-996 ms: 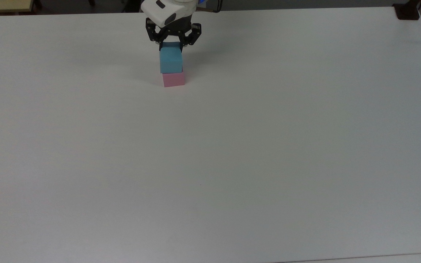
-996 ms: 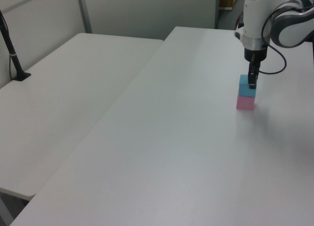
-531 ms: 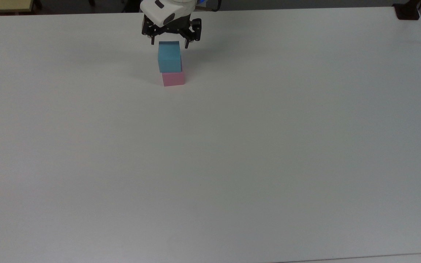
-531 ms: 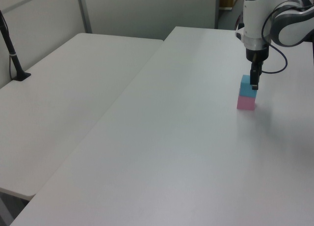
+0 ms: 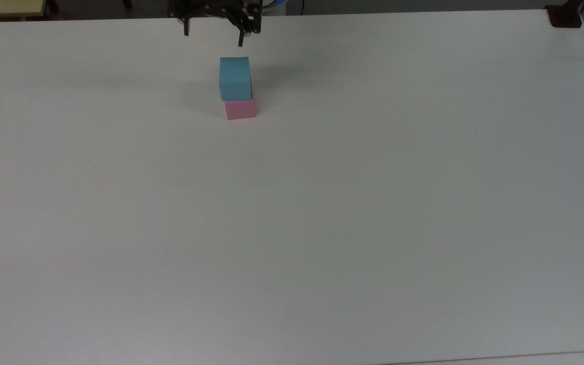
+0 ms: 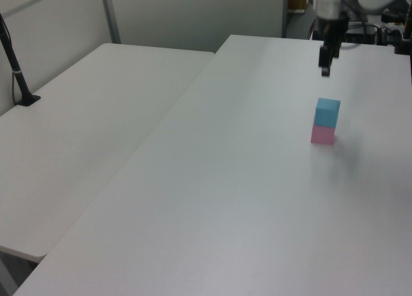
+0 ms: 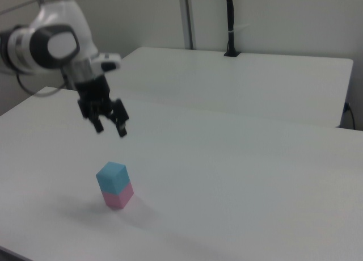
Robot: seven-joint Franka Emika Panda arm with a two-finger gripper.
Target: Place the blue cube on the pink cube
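The blue cube (image 5: 234,78) rests squarely on top of the pink cube (image 5: 241,109), forming a two-block stack on the white table (image 5: 322,203). The same stack shows in the left view, blue cube (image 6: 327,112) over pink cube (image 6: 322,135), and in the right view, blue cube (image 7: 112,177) over pink cube (image 7: 118,197). My gripper (image 5: 213,35) hovers well above the stack, open, with nothing between its fingers. It hangs at the top of the left view as the gripper (image 6: 325,65) and up and to the left of the stack in the right view as the gripper (image 7: 109,127).
A second white table (image 6: 96,116) adjoins on the left view's left, with a black post (image 6: 16,71) standing on it. A dark mount (image 5: 566,17) sits at the top view's far right corner.
The gripper let go of the blue cube, opened and rose straight up away from the stack. Both cubes stayed in place.
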